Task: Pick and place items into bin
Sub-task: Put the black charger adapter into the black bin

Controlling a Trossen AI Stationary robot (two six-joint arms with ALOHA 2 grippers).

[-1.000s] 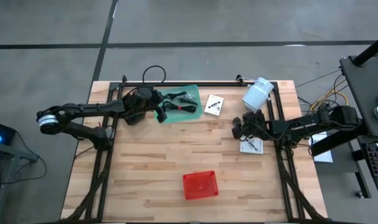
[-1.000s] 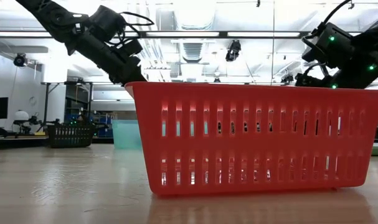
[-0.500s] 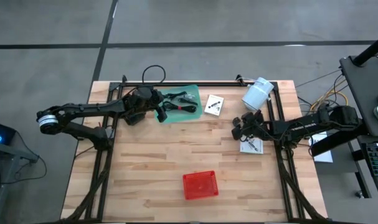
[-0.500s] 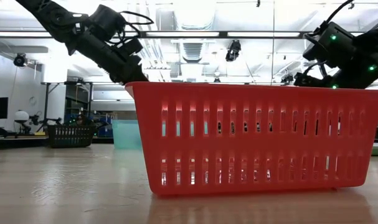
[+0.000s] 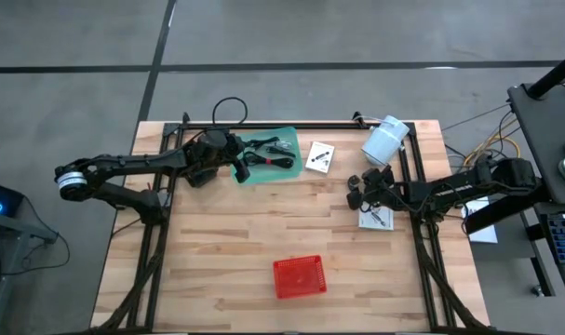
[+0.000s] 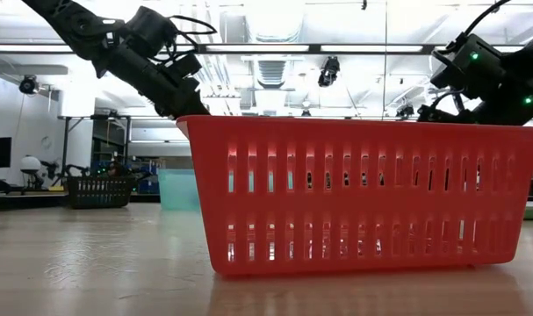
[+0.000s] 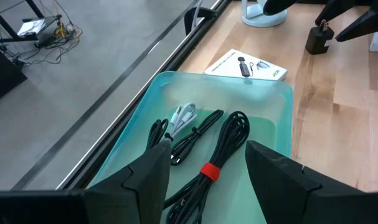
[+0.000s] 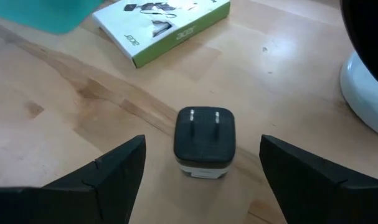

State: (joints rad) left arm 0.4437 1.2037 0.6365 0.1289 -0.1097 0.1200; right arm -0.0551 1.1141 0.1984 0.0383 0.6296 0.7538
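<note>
Both pincers are spread. From above, our left gripper (image 5: 242,168) hangs over the teal tray (image 5: 284,141), far from the red slotted plastic bin (image 5: 299,276), which looks empty.

Left wrist: black coiled cables (image 7: 208,152) remain.

Right wrist: right gripper (image 8: 201,180) straddles a black plug adapter (image 8: 204,143).

Cables (image 7: 208,149) lie in the tray (image 7: 273,102) at my left gripper (image 7: 207,171); plug adapter (image 8: 204,142) between my right gripper's fingers (image 8: 108,171).
</note>
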